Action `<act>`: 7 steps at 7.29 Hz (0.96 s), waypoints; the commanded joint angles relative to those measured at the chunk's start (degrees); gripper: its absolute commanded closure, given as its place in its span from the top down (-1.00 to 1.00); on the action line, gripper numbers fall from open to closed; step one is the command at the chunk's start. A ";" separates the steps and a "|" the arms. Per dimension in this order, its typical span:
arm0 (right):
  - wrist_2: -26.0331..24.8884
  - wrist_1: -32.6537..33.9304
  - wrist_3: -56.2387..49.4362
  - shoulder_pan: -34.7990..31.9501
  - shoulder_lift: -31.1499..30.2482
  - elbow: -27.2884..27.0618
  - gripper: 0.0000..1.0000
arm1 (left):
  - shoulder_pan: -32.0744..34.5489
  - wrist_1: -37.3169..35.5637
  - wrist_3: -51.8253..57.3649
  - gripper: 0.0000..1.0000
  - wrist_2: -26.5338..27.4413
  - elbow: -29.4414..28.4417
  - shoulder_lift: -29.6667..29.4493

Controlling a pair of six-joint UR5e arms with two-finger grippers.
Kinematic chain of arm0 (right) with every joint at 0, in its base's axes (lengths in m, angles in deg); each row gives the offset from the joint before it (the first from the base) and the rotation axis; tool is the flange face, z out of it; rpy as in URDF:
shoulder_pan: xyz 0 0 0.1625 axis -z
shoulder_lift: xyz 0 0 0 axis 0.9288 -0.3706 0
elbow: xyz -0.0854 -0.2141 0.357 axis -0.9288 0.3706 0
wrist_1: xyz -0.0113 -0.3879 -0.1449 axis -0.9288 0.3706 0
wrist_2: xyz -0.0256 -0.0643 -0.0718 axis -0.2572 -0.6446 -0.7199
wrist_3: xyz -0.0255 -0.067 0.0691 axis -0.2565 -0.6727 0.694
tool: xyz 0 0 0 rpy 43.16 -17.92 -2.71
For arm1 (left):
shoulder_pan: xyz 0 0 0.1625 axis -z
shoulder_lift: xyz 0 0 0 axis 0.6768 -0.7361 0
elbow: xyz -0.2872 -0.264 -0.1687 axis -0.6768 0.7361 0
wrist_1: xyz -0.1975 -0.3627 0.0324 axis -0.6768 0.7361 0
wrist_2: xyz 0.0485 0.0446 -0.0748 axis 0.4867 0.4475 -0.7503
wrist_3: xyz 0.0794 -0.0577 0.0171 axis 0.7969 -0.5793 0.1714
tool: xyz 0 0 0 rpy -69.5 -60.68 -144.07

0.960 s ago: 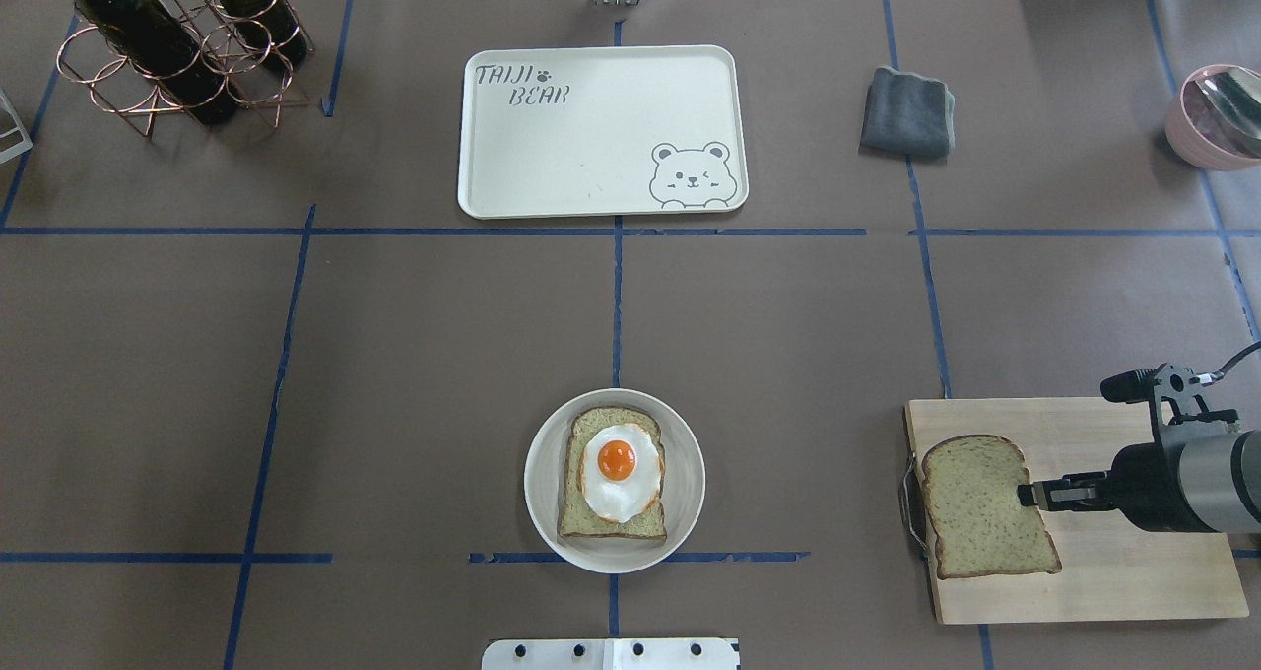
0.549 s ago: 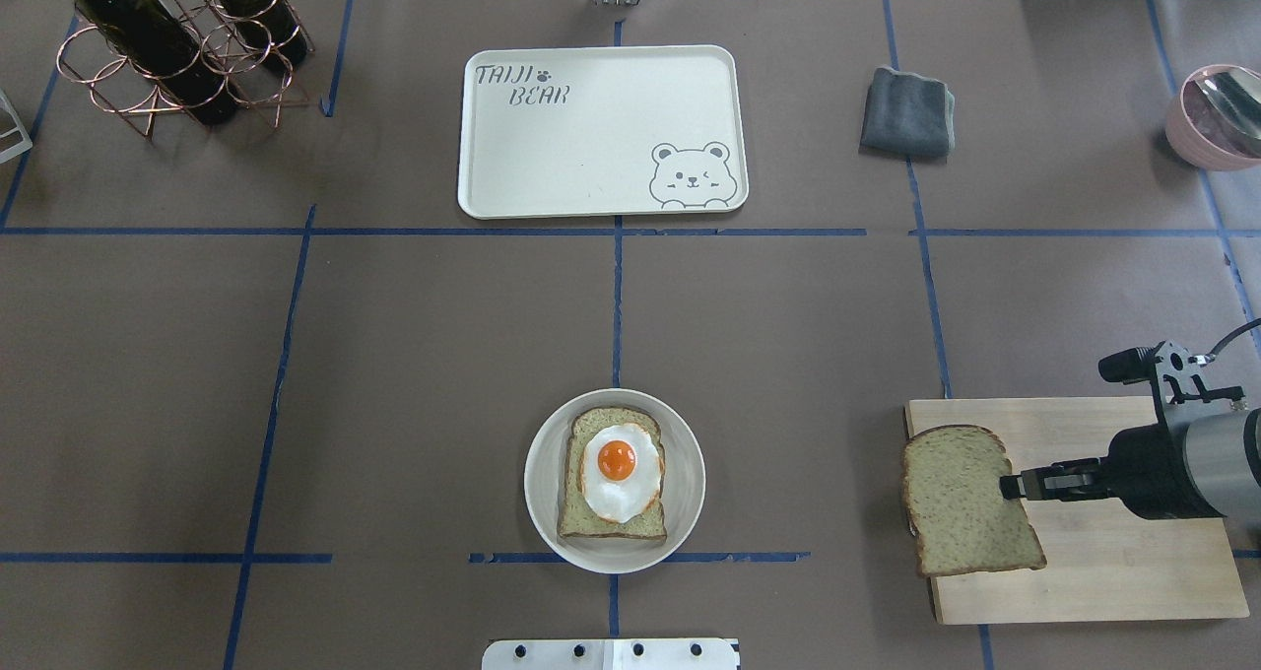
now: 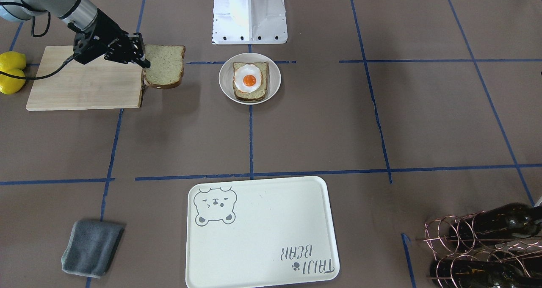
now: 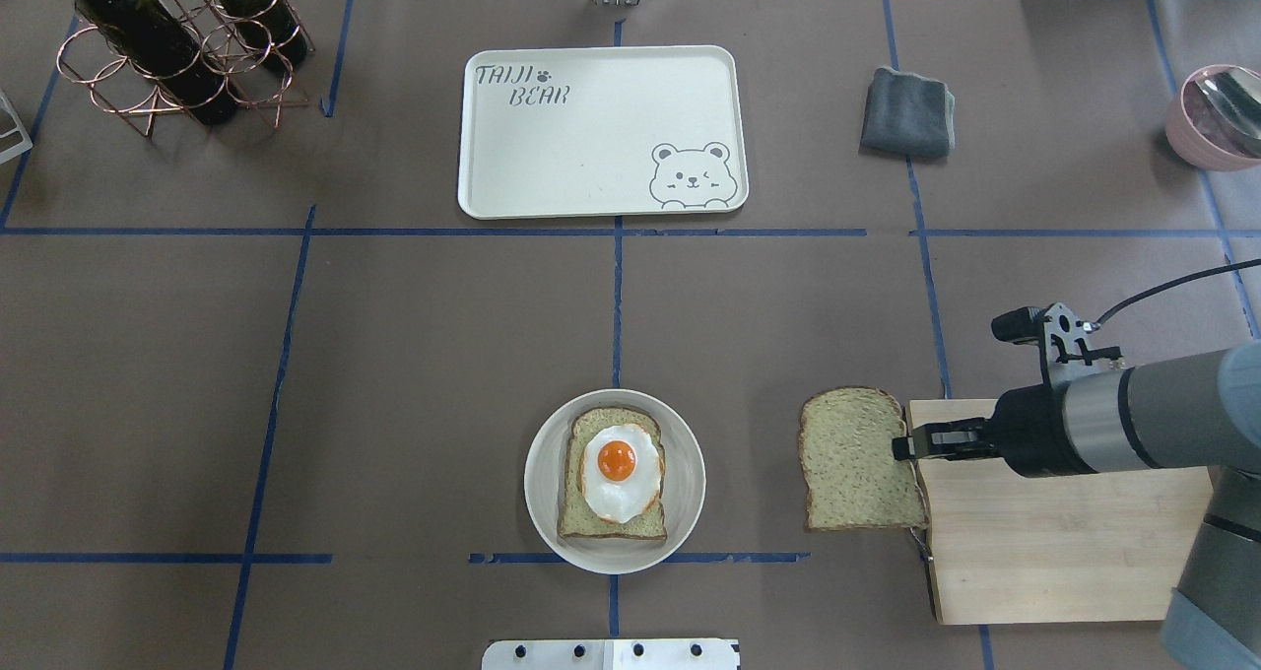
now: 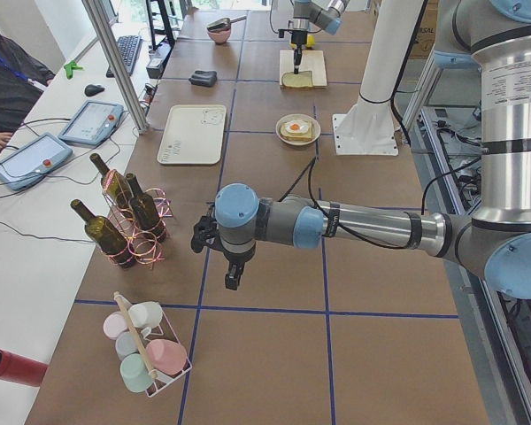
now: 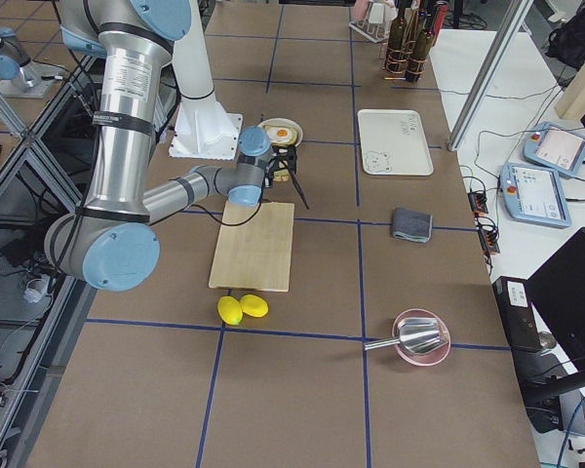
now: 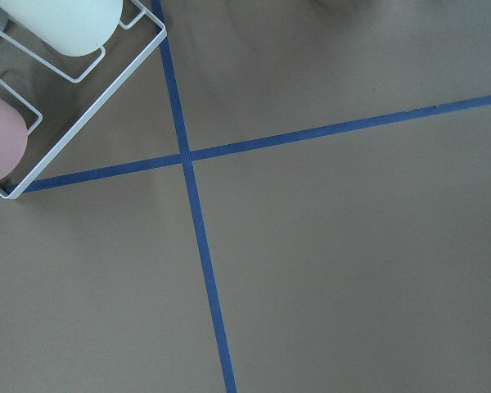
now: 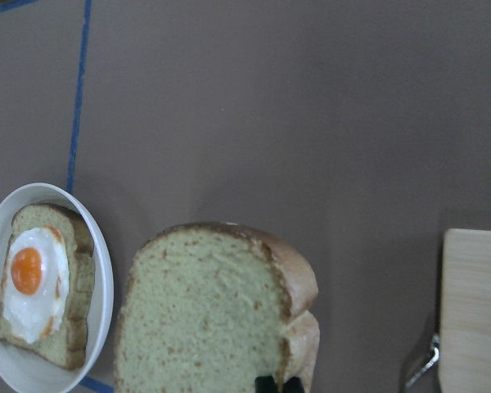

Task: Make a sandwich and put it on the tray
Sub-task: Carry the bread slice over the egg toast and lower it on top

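Observation:
A small white bowl (image 4: 694,483) near the table's front centre holds one bread slice (image 4: 581,527) with a fried egg (image 4: 619,471) on top. My right gripper (image 4: 901,446) is shut on the edge of a second bread slice (image 4: 855,458). It holds that slice in the air just left of the cutting board, to the right of the bowl. The slice is in the lower middle of the right wrist view (image 8: 204,315), with the bowl (image 8: 105,282) at its left. The cream bear tray (image 4: 591,148) lies at the far centre with nothing on it. My left gripper (image 5: 233,276) hangs over bare table far left; I cannot tell its state.
A wooden cutting board (image 4: 1054,552) lies at the front right, with two lemons (image 3: 12,72) beyond it. A grey cloth (image 4: 907,111), a pink bowl with a scoop (image 4: 1217,118) and a bottle rack (image 4: 182,44) stand at the back. A cup rack (image 5: 146,350) is near my left arm.
My right gripper has carried the bread slice leftward off the cutting board toward the bowl. The bowl, egg and tray have not moved.

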 commanded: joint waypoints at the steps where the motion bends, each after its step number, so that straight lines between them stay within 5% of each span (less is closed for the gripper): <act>1: -3.57 8.12 1.29 3.32 9.29 1.09 -1.00 | 0.00 0.00 0.00 1.00 -0.03 0.00 0.00; 5: -10.35 19.11 4.56 9.92 25.19 4.59 -1.00 | -0.09 0.00 0.00 1.00 -0.21 0.00 0.00; 7: -12.03 19.58 4.47 11.33 27.78 7.32 -1.00 | -0.09 0.09 0.00 1.00 -0.30 -0.09 0.00</act>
